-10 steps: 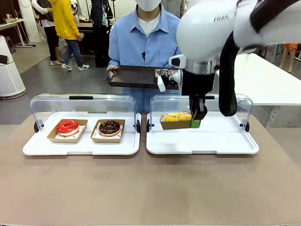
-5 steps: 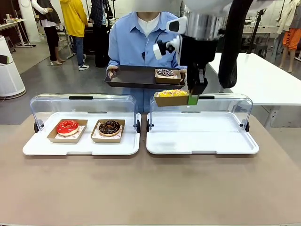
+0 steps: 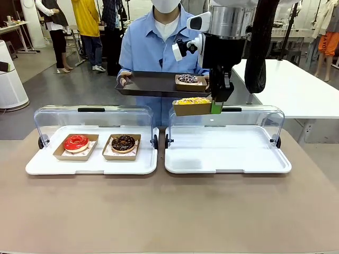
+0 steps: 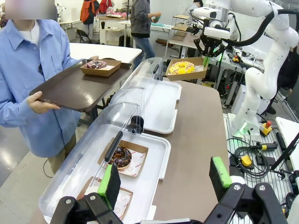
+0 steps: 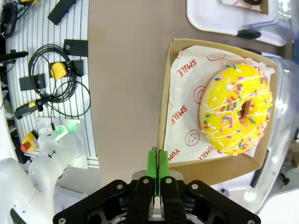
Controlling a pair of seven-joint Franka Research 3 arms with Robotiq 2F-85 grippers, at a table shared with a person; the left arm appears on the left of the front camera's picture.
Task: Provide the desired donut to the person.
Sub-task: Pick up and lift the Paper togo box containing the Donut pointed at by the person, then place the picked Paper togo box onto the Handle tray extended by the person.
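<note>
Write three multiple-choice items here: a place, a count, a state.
1. Where is the yellow sprinkled donut in its cardboard box?
A. on the right white tray
B. in the air, held by the right tool
C. on the person's dark tray
2. How many donuts lie on the left white tray?
A. one
B. two
C. three
3. How is the left tool?
A. open, holding nothing
B. shut on a box
C. shut on a lid
Key: 1 B, the right tool pinches the box edge off the table; 2 B, one red donut and one chocolate donut; 3 A, its jaws stand apart with nothing between.
</note>
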